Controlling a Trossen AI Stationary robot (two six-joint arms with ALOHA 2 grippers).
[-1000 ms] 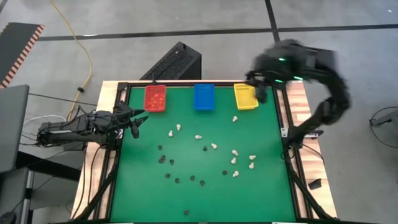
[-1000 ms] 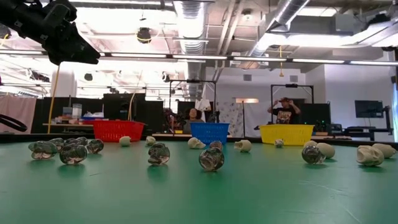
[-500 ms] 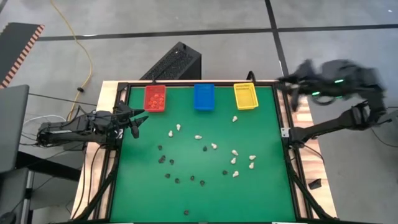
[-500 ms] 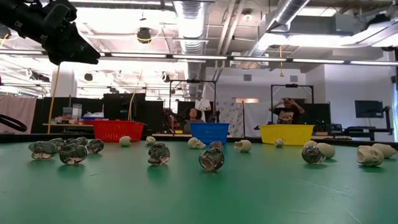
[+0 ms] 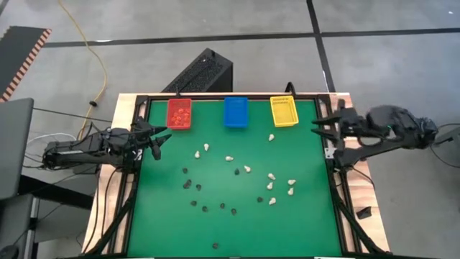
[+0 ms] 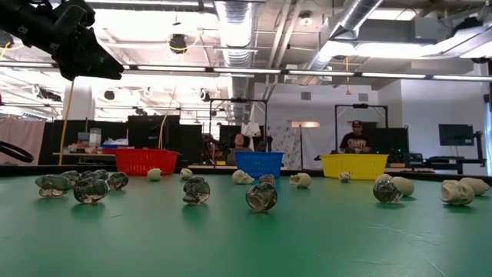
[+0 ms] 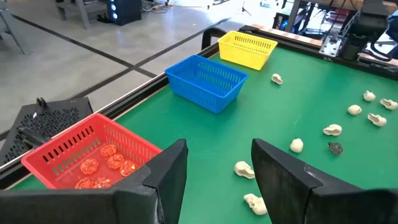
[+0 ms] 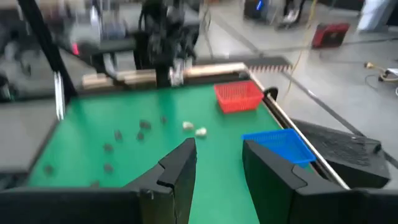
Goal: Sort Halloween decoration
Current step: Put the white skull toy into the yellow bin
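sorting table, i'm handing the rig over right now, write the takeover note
Left gripper: open, empty, parked at the table's left edge near the red plastic bin.
Right gripper: open, empty, at the right edge, below the yellow plastic bin.
Done: orange-brown trinkets lie in the red bin; none show on the mat.
Left: cream-white trinkets and black trinkets scattered on the green mat. The blue plastic bin looks empty; the yellow bin does too.

Both arms are held raised at opposite edges of the desk (image 5: 215,223). The left end effector (image 5: 159,139) points inward, fingers spread and empty. The right end effector (image 5: 321,128) hangs at the far-right edge, fingers parted, holding nothing.
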